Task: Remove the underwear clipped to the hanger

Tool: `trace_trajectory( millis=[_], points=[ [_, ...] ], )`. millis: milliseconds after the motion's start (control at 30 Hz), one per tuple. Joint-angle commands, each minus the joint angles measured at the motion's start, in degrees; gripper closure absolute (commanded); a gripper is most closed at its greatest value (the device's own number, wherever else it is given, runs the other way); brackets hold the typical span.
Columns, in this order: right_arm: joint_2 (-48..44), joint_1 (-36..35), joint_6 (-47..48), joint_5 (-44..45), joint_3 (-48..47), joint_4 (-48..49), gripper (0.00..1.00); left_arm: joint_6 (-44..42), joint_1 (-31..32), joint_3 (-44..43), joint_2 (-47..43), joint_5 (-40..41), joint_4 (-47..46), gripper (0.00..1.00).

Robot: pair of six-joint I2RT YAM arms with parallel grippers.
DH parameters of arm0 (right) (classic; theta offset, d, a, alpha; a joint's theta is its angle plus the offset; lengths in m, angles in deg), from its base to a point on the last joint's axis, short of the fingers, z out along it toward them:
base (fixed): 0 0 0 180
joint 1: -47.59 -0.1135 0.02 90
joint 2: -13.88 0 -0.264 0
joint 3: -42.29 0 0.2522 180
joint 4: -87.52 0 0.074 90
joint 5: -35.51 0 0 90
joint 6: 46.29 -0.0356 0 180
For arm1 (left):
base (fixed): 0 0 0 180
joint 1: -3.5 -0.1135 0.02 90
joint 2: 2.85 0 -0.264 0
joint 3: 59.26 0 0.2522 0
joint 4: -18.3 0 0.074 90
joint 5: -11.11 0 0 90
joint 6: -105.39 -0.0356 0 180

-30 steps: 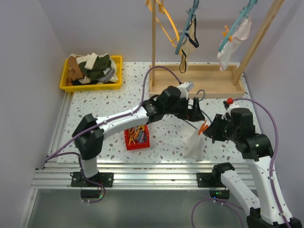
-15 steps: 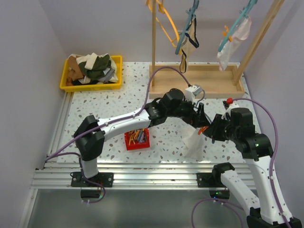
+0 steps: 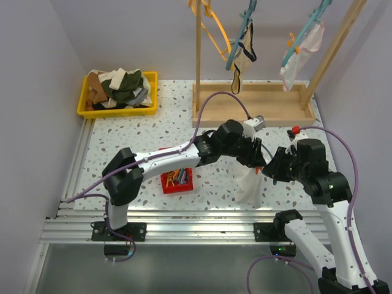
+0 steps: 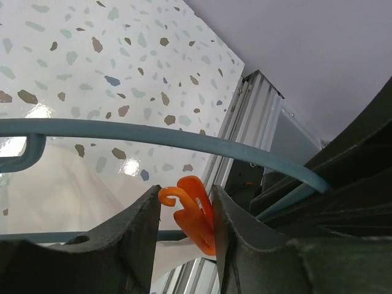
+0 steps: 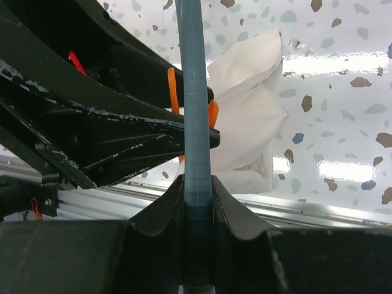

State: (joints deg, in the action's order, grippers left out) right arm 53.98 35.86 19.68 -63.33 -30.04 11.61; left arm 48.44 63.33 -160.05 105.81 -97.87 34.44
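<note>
Clamps hanger bar point(image 5: 194, 92) in right jaws, pinches orange clip point(image 4: 196, 211) just ahead with left jaws, above the underwear point(image 5: 245, 110).

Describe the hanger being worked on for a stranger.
From the wooden rack at the back, come forward to the middle. The teal hanger gripped by the right end effector carries white underwear; unlike the other hangers, it is off the rack.
</note>
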Motion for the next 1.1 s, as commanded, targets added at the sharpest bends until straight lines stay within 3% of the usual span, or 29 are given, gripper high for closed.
trace_trajectory(
  millis=[0,200,533,833,1067],
  points=[
    [0.0,-0.3,0.5,-1.6,-1.0,1.3,1.0,-2.6,0.3,-1.0,-1.3,2.8,0.7,0.6],
    [-0.4,-0.2,-3.3,1.5,-0.8,1.2,1.0,-1.9,0.4,0.5,-3.4,11.8,1.9,0.78],
    [-4.4,-0.2,-33.5,2.9,5.1,-3.0,1.0,-0.9,0.4,4.6,-10.1,23.3,-0.3,0.97],
    [-13.0,-0.1,-53.6,4.8,7.3,-3.7,1.0,11.2,0.8,22.6,-23.3,33.6,-11.9,0.95],
    [-10.8,-0.1,-50.7,3.7,8.6,-0.2,1.0,19.8,1.5,31.4,-25.2,31.3,-20.5,0.78]
  ],
)
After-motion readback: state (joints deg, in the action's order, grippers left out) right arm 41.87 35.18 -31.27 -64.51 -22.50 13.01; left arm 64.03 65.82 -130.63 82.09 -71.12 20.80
